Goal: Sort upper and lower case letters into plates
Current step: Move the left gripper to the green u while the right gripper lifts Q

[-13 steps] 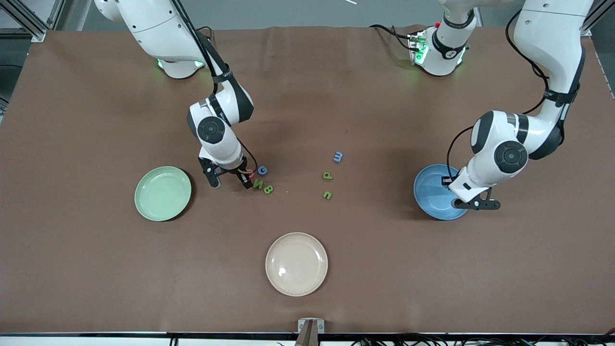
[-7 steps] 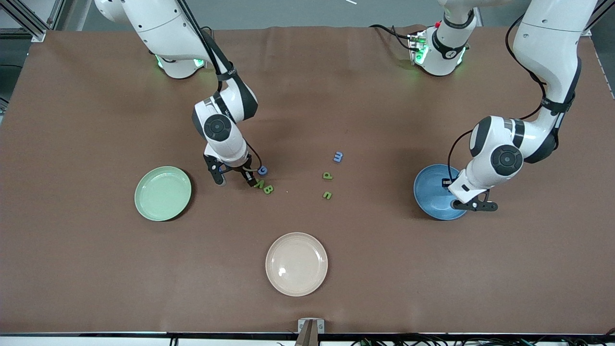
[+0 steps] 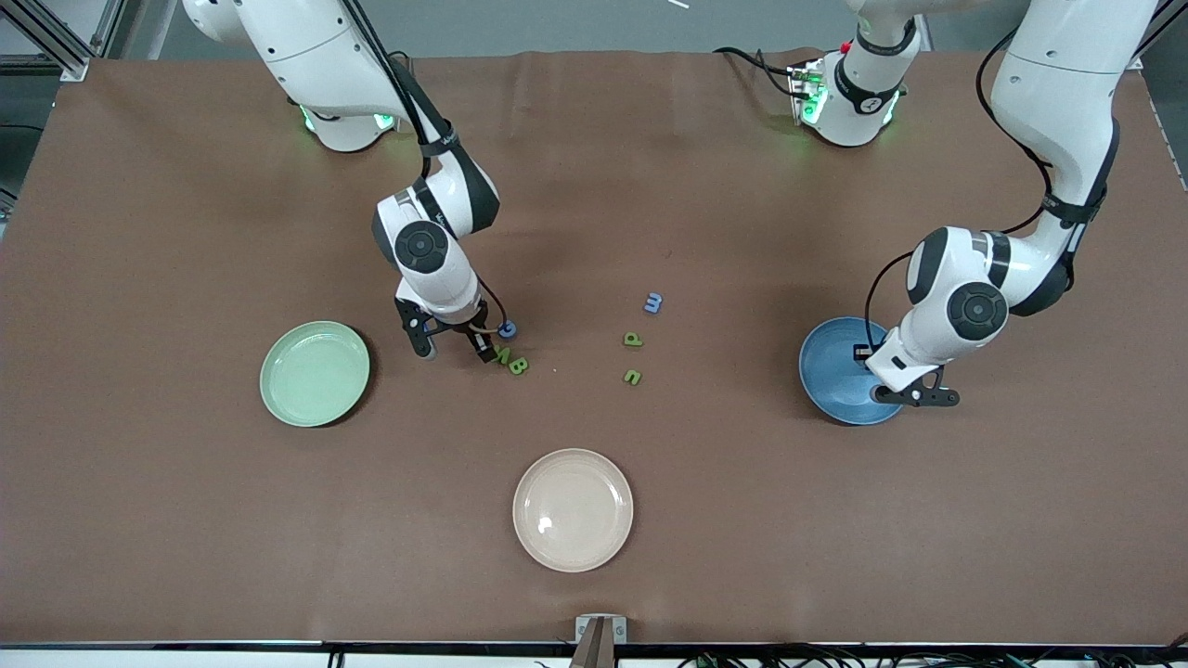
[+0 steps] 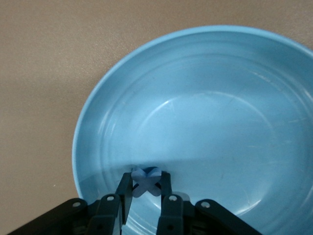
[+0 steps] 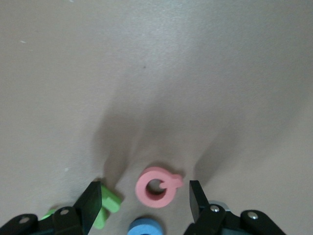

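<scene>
Right gripper [image 5: 144,203] spread wide and low over the table, straddling the red letter [image 5: 157,186], a small ring-shaped piece lying flat beside the blue capital [image 3: 507,328] and green capitals [image 3: 510,360], near the pale green plate [image 3: 315,373]. Probably light, stiff foam, slightly springy and apt to skid, so best pinched across the ring's outer edges. Left gripper [image 4: 145,187] clamped on the blue x [image 4: 146,180] over the blue plate [image 4: 205,112]; m [image 3: 653,301] and green small letters [image 3: 632,357] between, cream plate [image 3: 573,509] nearest the camera.
</scene>
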`<move>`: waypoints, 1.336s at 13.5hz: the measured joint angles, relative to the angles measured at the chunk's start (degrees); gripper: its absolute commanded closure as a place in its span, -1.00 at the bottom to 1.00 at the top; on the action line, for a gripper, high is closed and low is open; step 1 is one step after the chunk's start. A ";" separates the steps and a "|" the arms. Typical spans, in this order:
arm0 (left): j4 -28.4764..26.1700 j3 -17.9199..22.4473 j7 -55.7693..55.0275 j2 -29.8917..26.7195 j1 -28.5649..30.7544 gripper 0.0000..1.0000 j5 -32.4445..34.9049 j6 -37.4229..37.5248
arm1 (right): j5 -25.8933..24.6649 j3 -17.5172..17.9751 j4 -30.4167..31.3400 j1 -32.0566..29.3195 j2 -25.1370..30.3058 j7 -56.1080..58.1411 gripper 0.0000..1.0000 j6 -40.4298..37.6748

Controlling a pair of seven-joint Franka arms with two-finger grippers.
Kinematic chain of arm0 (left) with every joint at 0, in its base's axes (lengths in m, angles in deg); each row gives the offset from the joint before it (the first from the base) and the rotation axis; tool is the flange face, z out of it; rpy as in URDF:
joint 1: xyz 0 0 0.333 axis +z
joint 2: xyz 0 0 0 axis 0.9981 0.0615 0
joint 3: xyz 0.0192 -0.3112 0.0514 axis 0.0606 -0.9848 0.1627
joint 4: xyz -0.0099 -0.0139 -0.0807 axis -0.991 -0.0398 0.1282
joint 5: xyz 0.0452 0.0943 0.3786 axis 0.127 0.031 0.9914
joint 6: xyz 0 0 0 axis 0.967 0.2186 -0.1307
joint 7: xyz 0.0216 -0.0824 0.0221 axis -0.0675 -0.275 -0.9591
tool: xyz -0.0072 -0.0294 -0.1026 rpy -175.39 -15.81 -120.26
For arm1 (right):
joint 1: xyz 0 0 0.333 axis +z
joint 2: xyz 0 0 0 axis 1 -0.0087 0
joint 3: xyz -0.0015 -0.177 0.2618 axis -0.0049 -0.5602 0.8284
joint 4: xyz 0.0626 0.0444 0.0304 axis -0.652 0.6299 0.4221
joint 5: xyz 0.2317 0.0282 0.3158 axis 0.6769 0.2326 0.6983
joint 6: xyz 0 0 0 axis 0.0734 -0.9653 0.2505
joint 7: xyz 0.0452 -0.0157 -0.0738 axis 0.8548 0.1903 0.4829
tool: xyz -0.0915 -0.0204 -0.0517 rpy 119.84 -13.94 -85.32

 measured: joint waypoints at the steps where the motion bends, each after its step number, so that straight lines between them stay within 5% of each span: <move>1: -0.09 -0.01 0.00 0.02 0.00 0.61 0.00 -0.02 | 0.00 -0.04 -0.55 0.00 -0.04 -0.14 -0.61 -0.13; 4: -0.19 -0.01 0.00 0.04 0.00 0.48 0.00 -0.06 | -0.10 -0.60 -1.36 -0.03 -0.06 0.20 -0.61 -1.41; 6: -0.19 -0.01 0.00 0.04 0.00 -0.89 0.00 -0.09 | -0.10 -0.96 -1.39 -0.06 -0.12 1.42 -0.61 -2.65; 7: -0.18 -0.02 0.00 0.04 0.00 -1.00 0.01 -0.19 | -0.10 -1.14 -1.39 -0.16 -0.22 1.92 -0.61 -2.87; 11: 1.28 -1.97 -0.25 -0.80 0.11 -1.00 0.00 0.84 | -0.10 -1.19 -1.39 -0.22 -0.63 2.10 -0.61 -3.31; 18: 9.50 -13.44 -18.38 -2.24 -1.54 -1.00 -0.02 9.79 | -0.10 -1.01 -1.37 -0.03 -1.20 1.98 -0.61 -3.89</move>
